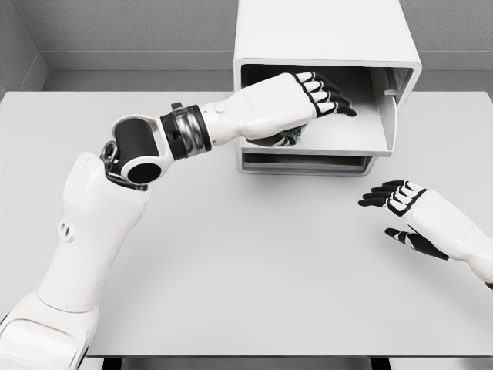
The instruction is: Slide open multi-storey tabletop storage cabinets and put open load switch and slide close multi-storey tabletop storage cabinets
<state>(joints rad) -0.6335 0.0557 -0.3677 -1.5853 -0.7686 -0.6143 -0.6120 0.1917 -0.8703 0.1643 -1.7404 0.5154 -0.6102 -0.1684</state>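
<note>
A white multi-storey storage cabinet (pixel 327 35) stands at the back of the table, its upper drawer (pixel 362 127) slid out toward me. My left hand (pixel 320 96) reaches into that drawer from the left. Its fingers (pixel 327 94) are curled, and a small dark object with blue-green parts, the load switch (pixel 291 136), peeks out under the palm. Whether the hand still grips it is hidden by the hand itself. My right hand (pixel 393 212) hovers over the table in front of and right of the cabinet, fingers spread, holding nothing.
The lower drawer (pixel 308 163) of the cabinet is shut. The grey table (pixel 246 270) stretches wide in front of the cabinet. Grey walls rise behind it.
</note>
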